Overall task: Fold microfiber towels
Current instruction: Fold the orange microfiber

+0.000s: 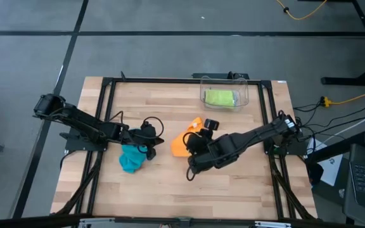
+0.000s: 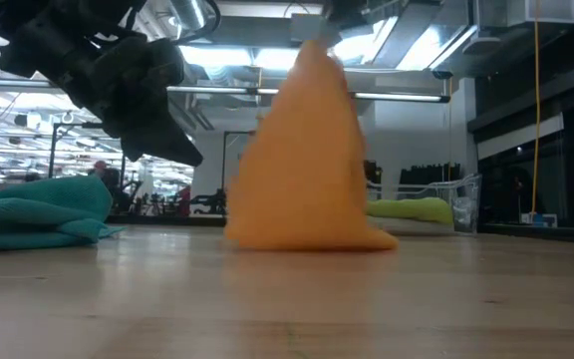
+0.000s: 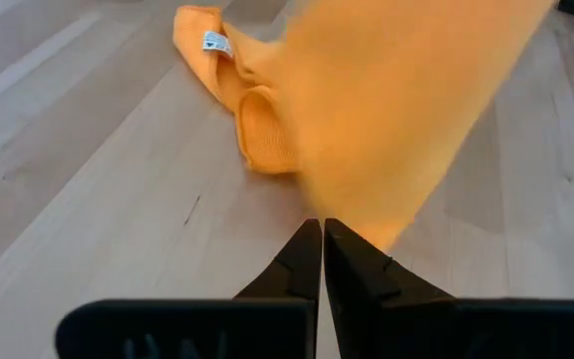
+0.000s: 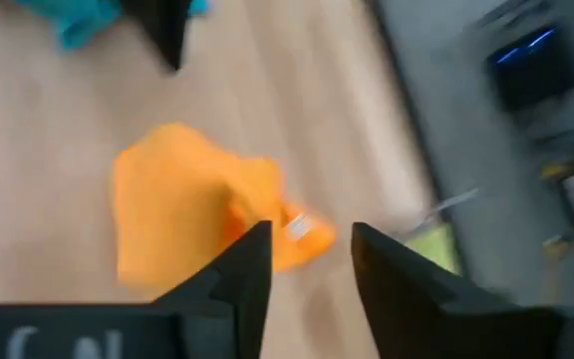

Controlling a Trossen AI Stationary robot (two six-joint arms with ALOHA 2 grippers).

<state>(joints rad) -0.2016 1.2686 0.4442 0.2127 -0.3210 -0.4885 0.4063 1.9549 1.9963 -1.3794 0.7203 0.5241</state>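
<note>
The orange towel (image 1: 180, 145) lies near the table's middle, one part raised in a blurred peak (image 2: 307, 150) while its lower edge rests on the wood. My right gripper (image 4: 307, 249) hangs open above it. Its dark hand (image 1: 198, 140) covers part of the cloth in the high view. A white label (image 4: 297, 227) shows on the towel. To the left, my left gripper (image 3: 322, 234) is shut and points at the orange towel from beside the crumpled teal towel (image 1: 130, 158). A lime green towel (image 1: 220, 98) lies inside the clear bin (image 1: 246, 95). My right gripper's fingers stand apart over the orange towel's raised part (image 4: 237, 214), pointing down at a slant. One fingertip (image 4: 252, 249) overlaps the cloth in the wrist view. I cannot tell whether it touches it.
The clear bin stands at the far edge, right of centre. A black frame (image 1: 106, 126) runs round the tabletop. Bare wood lies along the near edge (image 1: 189, 202). Cables and equipment sit off the table to the right.
</note>
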